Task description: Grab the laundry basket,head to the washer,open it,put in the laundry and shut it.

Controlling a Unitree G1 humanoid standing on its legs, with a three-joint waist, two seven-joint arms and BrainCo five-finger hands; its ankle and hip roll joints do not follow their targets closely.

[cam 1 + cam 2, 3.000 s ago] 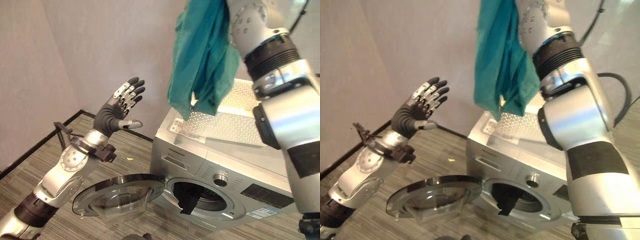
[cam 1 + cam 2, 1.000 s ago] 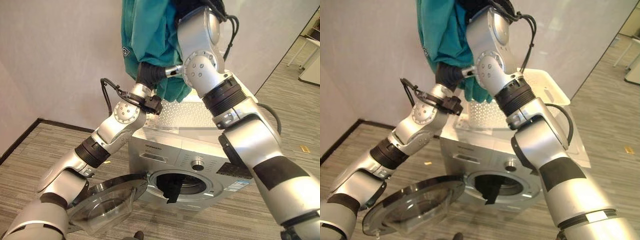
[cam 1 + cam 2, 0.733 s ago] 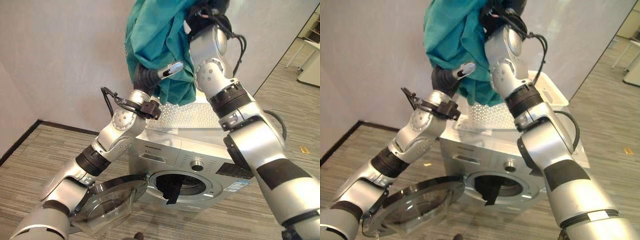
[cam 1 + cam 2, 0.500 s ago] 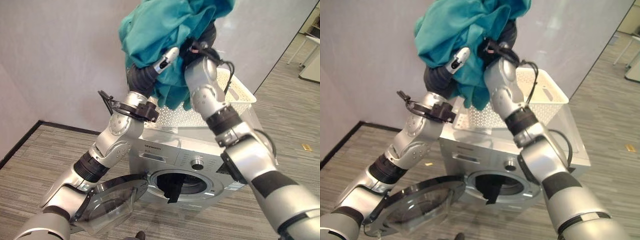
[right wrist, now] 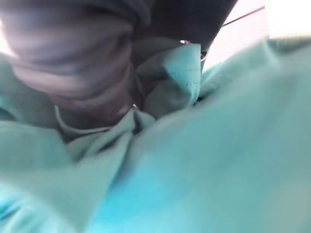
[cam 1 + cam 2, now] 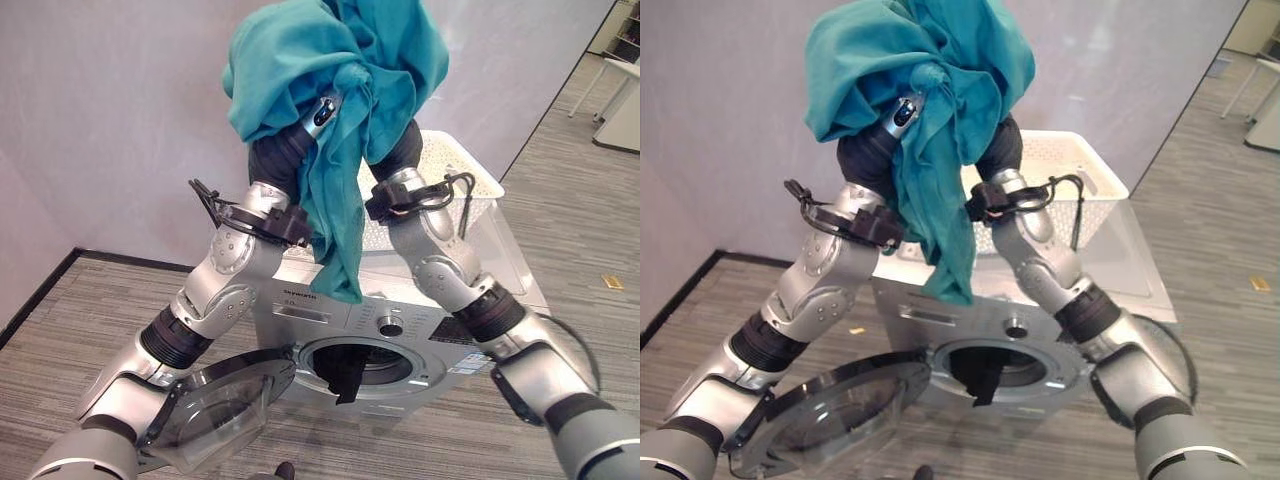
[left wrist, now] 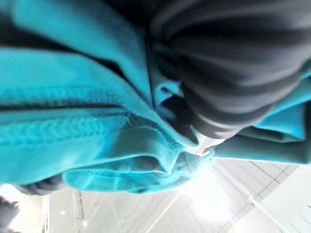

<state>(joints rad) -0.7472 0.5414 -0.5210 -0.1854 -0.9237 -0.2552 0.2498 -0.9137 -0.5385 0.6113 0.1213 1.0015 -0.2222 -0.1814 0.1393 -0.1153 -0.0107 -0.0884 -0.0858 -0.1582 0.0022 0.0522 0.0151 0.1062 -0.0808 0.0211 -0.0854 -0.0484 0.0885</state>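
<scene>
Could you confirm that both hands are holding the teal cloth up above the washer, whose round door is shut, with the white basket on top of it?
Not quite: the door is open, swung out low beside the drum opening, as the left eye view shows. The rest holds: the left hand and right hand are up in the teal cloth above the washer, and the white basket sits on top.

I can read nothing: the small dark mark on the washer (image 6: 400, 330) front panel and the pale sticker by its door opening are too small to make out.
</scene>
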